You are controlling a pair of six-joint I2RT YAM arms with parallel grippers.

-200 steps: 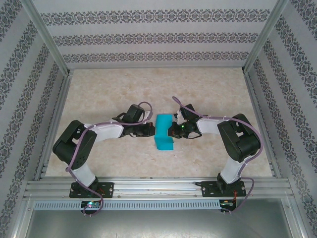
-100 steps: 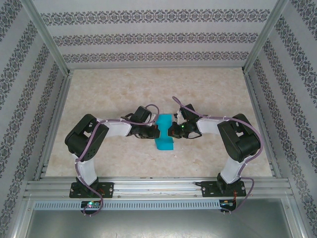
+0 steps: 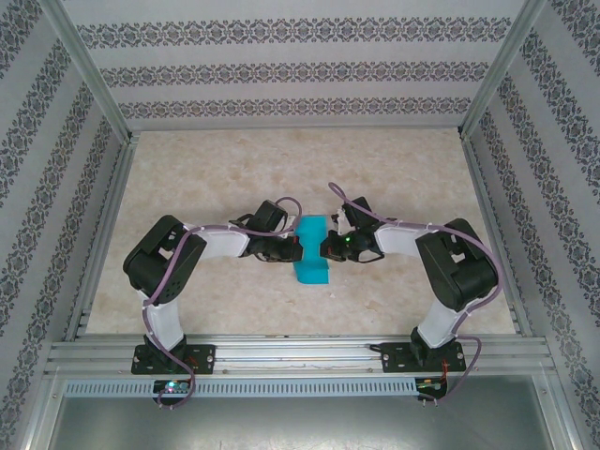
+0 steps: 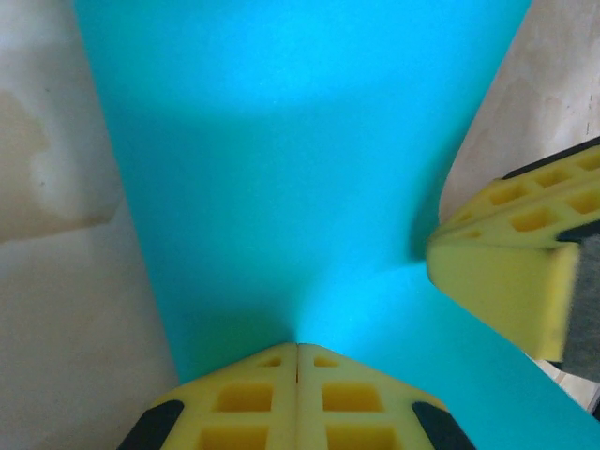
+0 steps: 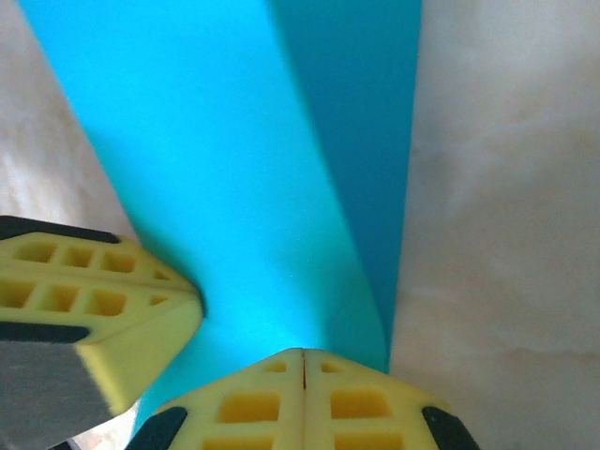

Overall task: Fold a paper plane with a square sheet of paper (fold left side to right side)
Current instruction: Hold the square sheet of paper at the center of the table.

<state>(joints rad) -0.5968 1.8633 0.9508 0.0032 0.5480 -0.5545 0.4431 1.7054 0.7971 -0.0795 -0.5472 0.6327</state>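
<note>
sitting near the middle of the table [image 3: 206, 169], the square sheet of paper [image 3: 310, 251] looks like a tall teal strip, with its sides pulled in at the middle. the left gripper [image 3: 289, 249] presses down on the paper near its left edge, its two yellow fingers [image 4: 244, 398] pressed tight together on it. the right gripper [image 3: 325, 247] presses down near the right edge the same way, straight across from the left one. both arms bend in low over the pale, stone-look table. patterned walls [image 3: 281, 70] stand around it.
</note>
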